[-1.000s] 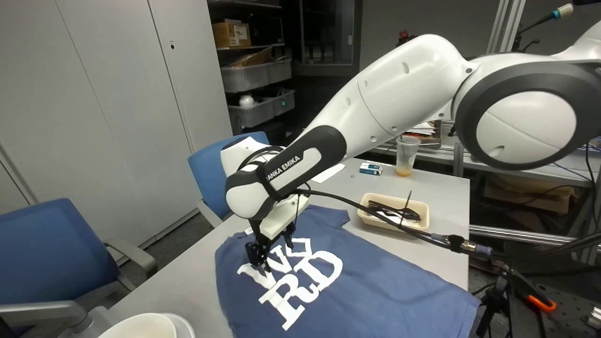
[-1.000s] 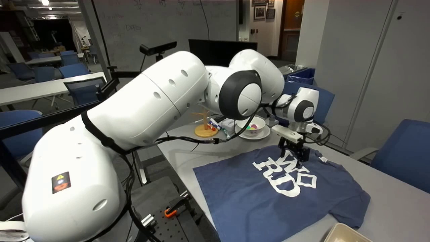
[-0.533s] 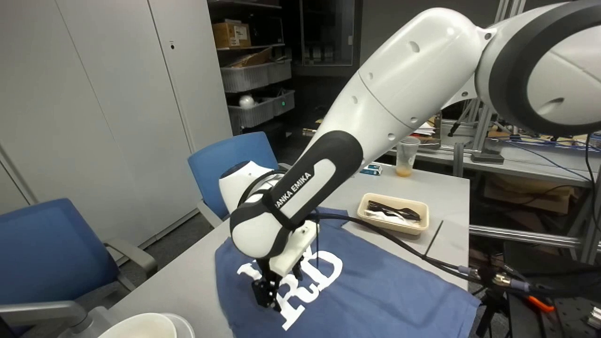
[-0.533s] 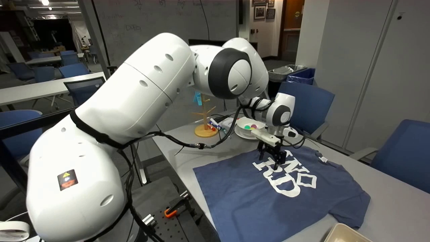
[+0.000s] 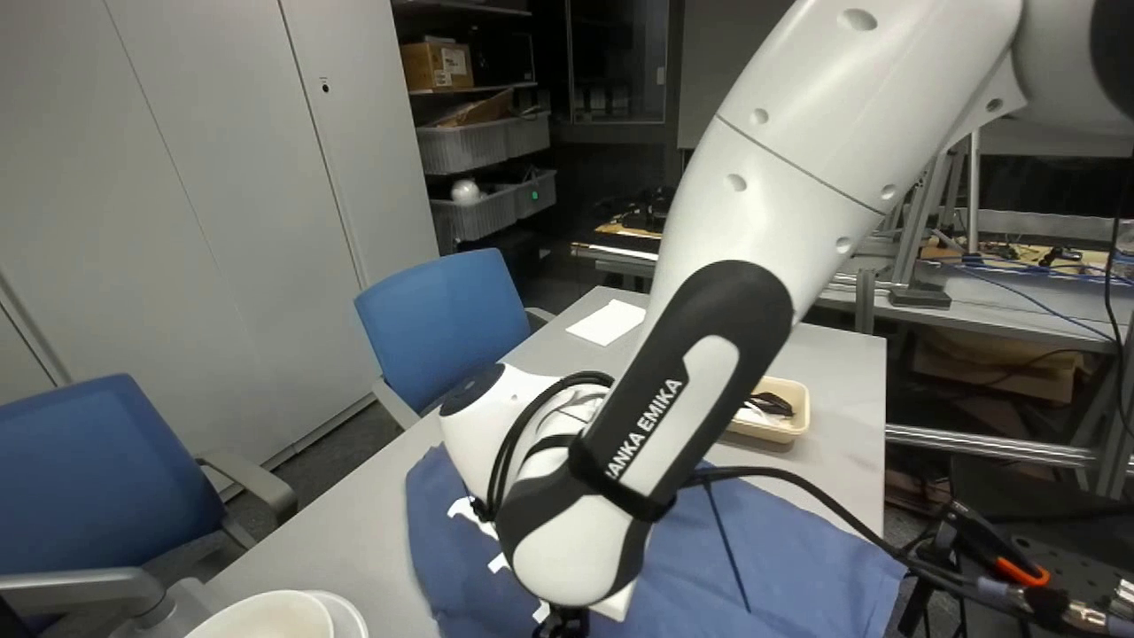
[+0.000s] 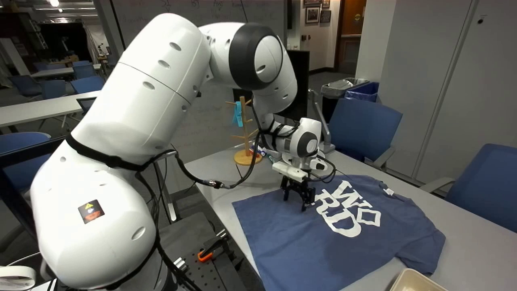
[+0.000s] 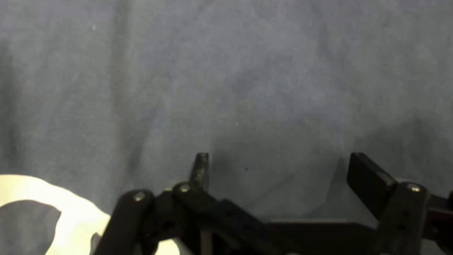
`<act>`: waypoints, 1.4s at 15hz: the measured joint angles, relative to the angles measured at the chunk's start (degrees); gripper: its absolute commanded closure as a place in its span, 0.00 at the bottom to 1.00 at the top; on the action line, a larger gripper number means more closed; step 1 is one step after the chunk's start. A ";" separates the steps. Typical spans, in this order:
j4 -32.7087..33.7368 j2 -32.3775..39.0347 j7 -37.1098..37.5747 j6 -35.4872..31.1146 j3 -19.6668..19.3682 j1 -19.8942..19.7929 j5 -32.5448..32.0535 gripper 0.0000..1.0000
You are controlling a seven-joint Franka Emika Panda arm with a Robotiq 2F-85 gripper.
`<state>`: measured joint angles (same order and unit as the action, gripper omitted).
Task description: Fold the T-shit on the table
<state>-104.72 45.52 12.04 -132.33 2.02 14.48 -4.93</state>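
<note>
Three white letters (image 6: 350, 232), W, R and D, plus a diamond (image 6: 378, 218), mark the T-shirt (image 6: 323, 250); the arm (image 5: 718, 319) reads "ANKA EMIKA"; the gripper (image 7: 279, 159) stands spread.

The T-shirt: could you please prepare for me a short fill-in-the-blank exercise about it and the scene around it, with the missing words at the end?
1. The T-shirt lies spread out on the ____.
2. The big printed letters on its chest are coloured ____.
3. In the wrist view, the gripper is not shut but ____.
4. In an exterior view, the chair backs are coloured ____.

Missing words: table; white; open; blue.
</note>
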 measured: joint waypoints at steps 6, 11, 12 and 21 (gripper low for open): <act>-18.09 -12.27 -3.13 -6.19 1.24 0.13 -1.28 0.00; -18.68 -12.64 -3.06 -6.33 1.24 0.11 -1.33 0.00; -18.65 -12.52 -3.06 -6.33 1.24 0.10 -1.33 0.00; -18.53 -12.31 -8.42 -7.23 1.27 -0.04 -2.84 0.00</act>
<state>-123.24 33.21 3.61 -139.56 3.29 14.44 -7.78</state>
